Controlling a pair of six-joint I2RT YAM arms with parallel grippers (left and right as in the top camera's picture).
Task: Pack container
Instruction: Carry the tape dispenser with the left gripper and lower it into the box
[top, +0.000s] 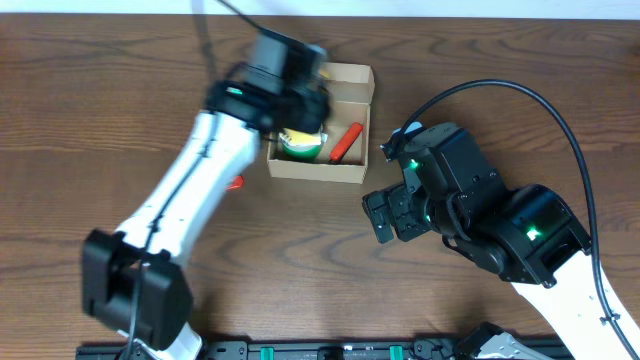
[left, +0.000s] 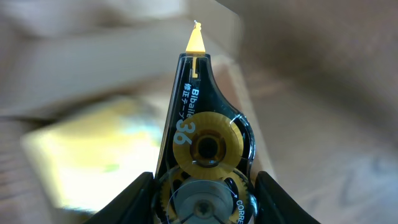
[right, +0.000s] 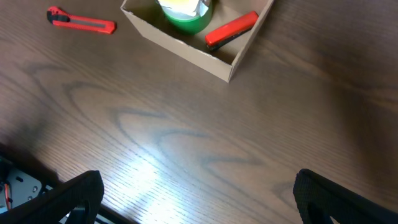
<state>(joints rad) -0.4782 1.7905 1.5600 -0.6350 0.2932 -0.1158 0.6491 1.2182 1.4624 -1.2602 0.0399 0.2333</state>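
The container (top: 318, 170) is an open tan cardboard box at the table's back centre. A green tape roll (top: 300, 147) with a yellow top and a red marker-like tool (top: 347, 142) lie in it. My left gripper (top: 300, 95) hangs over the box's left part. In the left wrist view the left gripper (left: 204, 208) is shut on a black correction tape dispenser (left: 202, 134) with yellow gears and a yellow tip, and the box below is blurred. My right gripper (top: 385, 215) is open over bare table right of the box. In the right wrist view the right gripper (right: 208, 205) has nothing between its jaws.
A red utility knife (right: 81, 20) lies on the wooden table left of the container (right: 180, 45); in the overhead view only the tip of the utility knife (top: 236, 182) shows beside the left arm. The green tape roll (right: 186, 15) and red tool (right: 231, 29) show in the right wrist view.
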